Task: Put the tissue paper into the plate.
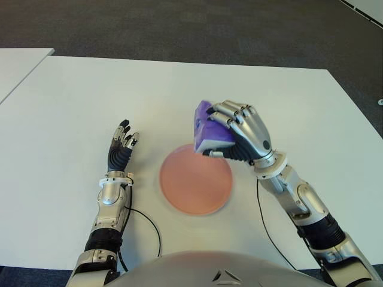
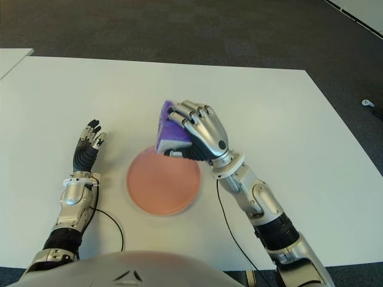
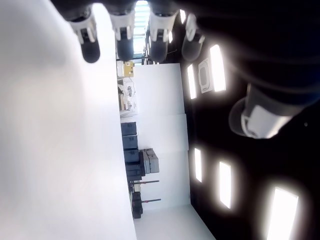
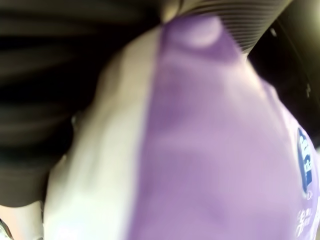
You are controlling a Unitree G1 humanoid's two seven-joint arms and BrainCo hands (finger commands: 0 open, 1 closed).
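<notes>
The left hand point(image 1: 121, 145) is seen at the left of the white surface point(image 1: 72, 107), well apart from the plate, its fingers extended and nothing held. The pink plate point(image 1: 195, 186) is placed at the middle. At the plate's far right edge the purple tissue pack point(image 1: 209, 127) is gripped by the right hand point(image 1: 242, 133) — fingers wrapped over it.

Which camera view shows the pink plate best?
The right eye view: almost the whole plate shows on the table, only its far edge hidden by the right hand holding the tissue pack. The left eye view shows it similarly. Neither wrist view shows it. The left hand shows left of it.
</notes>
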